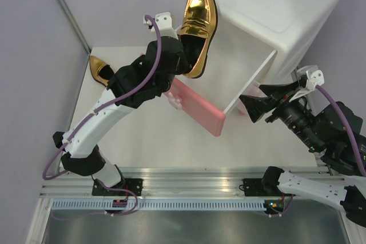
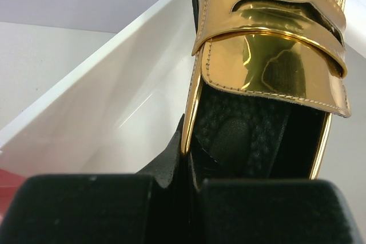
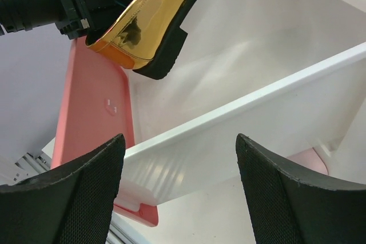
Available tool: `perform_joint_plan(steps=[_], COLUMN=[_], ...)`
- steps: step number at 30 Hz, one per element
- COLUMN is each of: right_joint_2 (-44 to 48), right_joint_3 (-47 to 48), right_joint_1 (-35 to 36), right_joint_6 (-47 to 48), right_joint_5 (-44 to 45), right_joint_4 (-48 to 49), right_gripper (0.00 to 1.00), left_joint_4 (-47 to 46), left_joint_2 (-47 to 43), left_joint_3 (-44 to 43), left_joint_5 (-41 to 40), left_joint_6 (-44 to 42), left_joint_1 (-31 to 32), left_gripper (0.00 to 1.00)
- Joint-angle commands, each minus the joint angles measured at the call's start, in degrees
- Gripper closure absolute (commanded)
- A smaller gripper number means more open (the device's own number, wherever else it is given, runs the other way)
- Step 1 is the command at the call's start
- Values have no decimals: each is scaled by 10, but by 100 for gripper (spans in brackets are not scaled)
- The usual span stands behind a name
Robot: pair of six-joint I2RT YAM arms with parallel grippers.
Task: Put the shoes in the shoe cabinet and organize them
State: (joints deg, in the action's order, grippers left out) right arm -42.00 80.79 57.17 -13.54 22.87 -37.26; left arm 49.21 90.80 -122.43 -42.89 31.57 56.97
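Black-and-white arms [image 1: 102, 123], purple cables [image 1: 345, 123]

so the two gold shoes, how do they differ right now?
Support: the held gold shoe is gripped at its heel end by the left gripper; the loose gold shoe lies on the table.
Place: the held one hangs over the open drawer; the loose one sits far left.
Visibility: the held one shows fully; the left arm hides the heel end of the loose one.
Shared: mirror-gold finish, pointed toe.
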Motion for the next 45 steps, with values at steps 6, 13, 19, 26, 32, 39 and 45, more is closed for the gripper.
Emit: perform_joint_plan(steps=[6,13,19,26,32,39,45], right_joint_2=[-14,-101,-156,-229,-286,-336,-360], right_joint_3=[14,79,108,161,217,268,282], right_joint_1=[1,2,2,2,2,1,1], right_joint_6=[0,-21,-60,-100,-130,-136,-104], right_joint_5=[7,2,28,120,170,185,177], right_joint_4=[53,91,130,133,110,64,50], right_gripper=[17,17,2,7,21,28,33], left_joint_4=[-48,-50,-52,-59,-78,-82,-90], left_joint_2=[-3,2,10,11,7,4,3], left_joint_3=[-12,-12,-25,-25,-24,-22,-21], left_joint_5=[11,12,21,21,21,22,28], left_joint_6=[39,38,27,23,6,5,-6], left_joint_1=[-1,-1,-1,-1,-2,-1,-1], left_gripper=[95,94,94,94,95,96,96])
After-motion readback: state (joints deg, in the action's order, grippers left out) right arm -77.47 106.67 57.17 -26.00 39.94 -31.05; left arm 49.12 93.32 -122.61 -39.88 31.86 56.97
